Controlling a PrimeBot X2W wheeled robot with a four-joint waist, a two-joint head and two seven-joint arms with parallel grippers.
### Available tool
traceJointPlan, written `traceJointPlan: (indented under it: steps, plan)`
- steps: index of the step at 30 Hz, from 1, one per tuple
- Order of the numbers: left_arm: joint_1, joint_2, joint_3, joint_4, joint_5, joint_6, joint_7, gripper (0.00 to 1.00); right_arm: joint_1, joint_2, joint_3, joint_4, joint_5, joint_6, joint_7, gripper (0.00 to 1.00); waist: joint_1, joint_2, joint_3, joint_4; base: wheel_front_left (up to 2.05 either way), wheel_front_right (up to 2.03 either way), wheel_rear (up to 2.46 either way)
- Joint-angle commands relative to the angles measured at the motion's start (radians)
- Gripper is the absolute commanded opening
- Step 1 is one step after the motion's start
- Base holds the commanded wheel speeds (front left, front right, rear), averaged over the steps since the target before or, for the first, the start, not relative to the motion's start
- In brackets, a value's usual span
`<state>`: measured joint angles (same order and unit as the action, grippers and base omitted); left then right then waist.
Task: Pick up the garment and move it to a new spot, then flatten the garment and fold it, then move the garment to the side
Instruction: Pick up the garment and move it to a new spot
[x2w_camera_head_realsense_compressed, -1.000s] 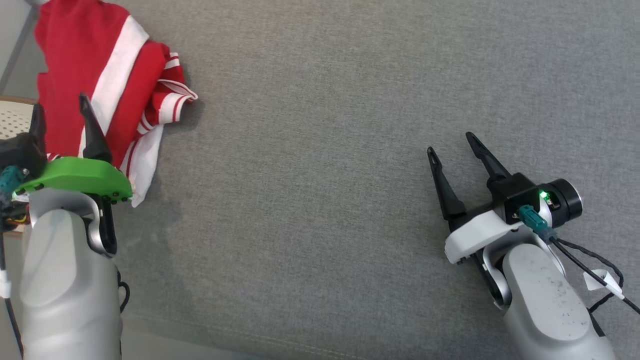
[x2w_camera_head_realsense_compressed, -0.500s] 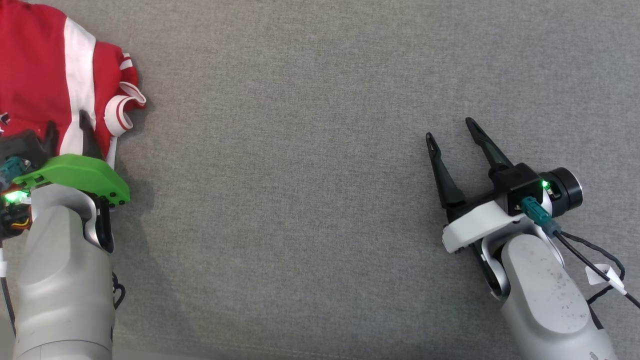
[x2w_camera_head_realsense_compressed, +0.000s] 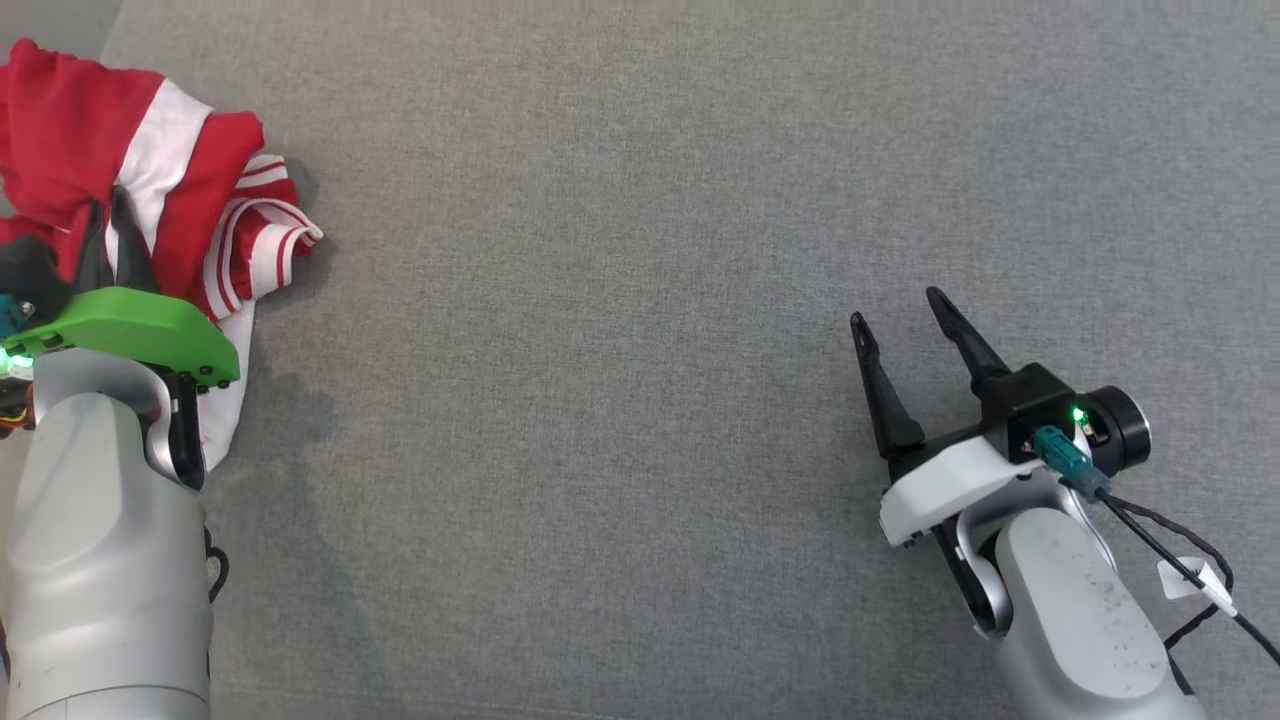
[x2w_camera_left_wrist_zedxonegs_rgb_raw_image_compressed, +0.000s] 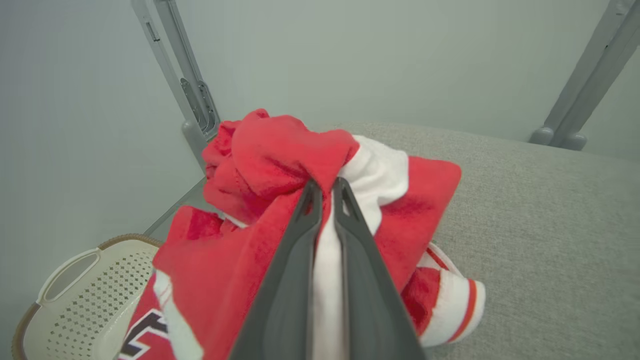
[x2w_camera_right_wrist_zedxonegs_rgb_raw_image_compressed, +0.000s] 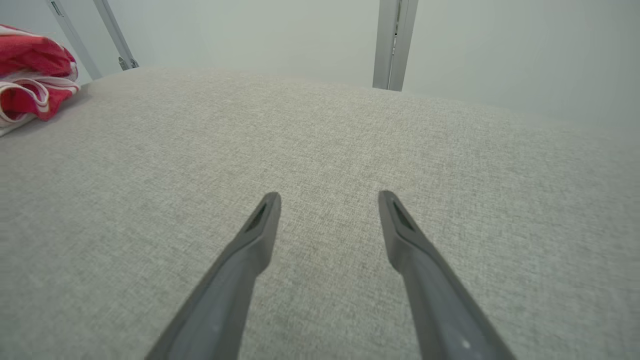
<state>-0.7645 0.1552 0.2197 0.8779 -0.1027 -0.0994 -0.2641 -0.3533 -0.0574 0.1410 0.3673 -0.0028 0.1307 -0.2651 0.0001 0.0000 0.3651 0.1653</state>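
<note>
The garment (x2w_camera_head_realsense_compressed: 190, 190) is a red piece with white stripes, bunched at the far left corner of the grey padded surface (x2w_camera_head_realsense_compressed: 640, 300). My left gripper (x2w_camera_head_realsense_compressed: 108, 215) is shut on the garment, its fingers pinching a red and white fold. The left wrist view shows that pinch up close, with the garment (x2w_camera_left_wrist_zedxonegs_rgb_raw_image_compressed: 280, 165) gathered into a lump around the left gripper (x2w_camera_left_wrist_zedxonegs_rgb_raw_image_compressed: 326, 186). My right gripper (x2w_camera_head_realsense_compressed: 895, 305) hovers open over bare fabric at the right, far from the garment. In the right wrist view the right gripper (x2w_camera_right_wrist_zedxonegs_rgb_raw_image_compressed: 329, 200) holds nothing, and the garment (x2w_camera_right_wrist_zedxonegs_rgb_raw_image_compressed: 35, 75) lies at the far left.
A cream perforated basket (x2w_camera_left_wrist_zedxonegs_rgb_raw_image_compressed: 85, 295) stands below the surface's left edge, under the hanging cloth. Grey metal posts (x2w_camera_left_wrist_zedxonegs_rgb_raw_image_compressed: 185, 85) rise beyond the far edge against a pale wall. A cable (x2w_camera_head_realsense_compressed: 1170, 560) trails from the right wrist.
My left gripper has gone from open to shut on the garment, and the cloth is bunched up around its fingers. The head camera has shifted; the right gripper stays open.
</note>
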Motion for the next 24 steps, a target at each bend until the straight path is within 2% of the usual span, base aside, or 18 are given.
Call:
traceJointPlan:
  steps: [1,8,16,20,24]
  plan:
    - [0.016,0.006,-0.008,-0.02,0.015,-0.006,-0.001,0.0,0.023,0.001,-0.002,0.005,0.009,0.0,0.001,1.0,-0.0001,0.0,-0.059,-0.023,0.0,0.0,0.0]
    - [0.034,-0.006,-0.07,-0.108,0.045,-0.022,-0.001,0.0,0.067,0.006,0.002,0.01,0.045,0.0,0.001,1.0,-0.0001,0.0,-0.139,-0.085,0.0,0.0,0.0]
    - [0.056,-0.062,-0.18,-0.183,0.052,-0.031,-0.001,0.0,0.092,0.006,0.018,0.007,0.093,0.0,0.0,1.0,-0.0001,0.0,-0.174,-0.198,0.0,0.0,0.0]
    - [0.063,-0.088,-0.269,-0.192,0.044,-0.032,-0.001,0.0,0.1,0.006,0.016,0.005,0.101,0.0,0.0,1.0,-0.0001,0.0,-0.175,-0.257,0.0,0.0,0.0]
    - [0.081,-0.1,-0.403,-0.195,0.012,-0.032,-0.001,0.0,0.105,0.006,0.013,0.006,0.109,0.0,0.0,1.0,-0.0001,0.0,-0.174,-0.306,0.0,0.0,0.0]
